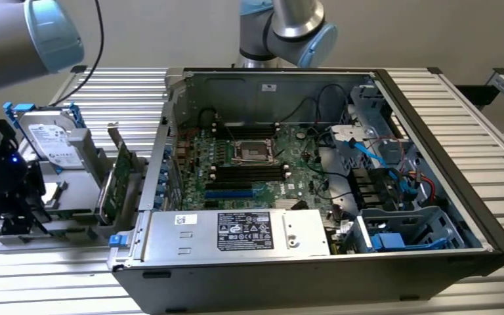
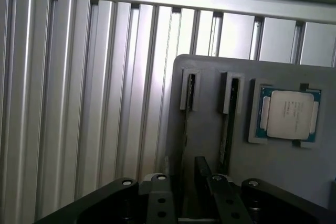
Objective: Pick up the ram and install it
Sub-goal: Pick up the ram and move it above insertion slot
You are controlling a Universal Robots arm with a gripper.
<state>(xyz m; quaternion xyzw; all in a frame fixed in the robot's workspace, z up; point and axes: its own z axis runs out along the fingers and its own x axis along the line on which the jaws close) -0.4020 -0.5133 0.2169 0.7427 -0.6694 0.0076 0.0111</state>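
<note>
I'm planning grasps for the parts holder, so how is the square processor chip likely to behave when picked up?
The processor chip looks like a flat, rigid plate, so it should stay stiff. Its smooth metal lid may be slippery. Lying flat in the grey holder, it seems unlikely to roll or tip.

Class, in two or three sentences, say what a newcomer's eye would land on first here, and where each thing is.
The big open computer case dominates the middle of the exterior view, its green motherboard exposed. At the exterior view's left, the dark gripper hangs over a grey parts tray, where the wrist view shows a silver-topped processor in its holder.
</note>
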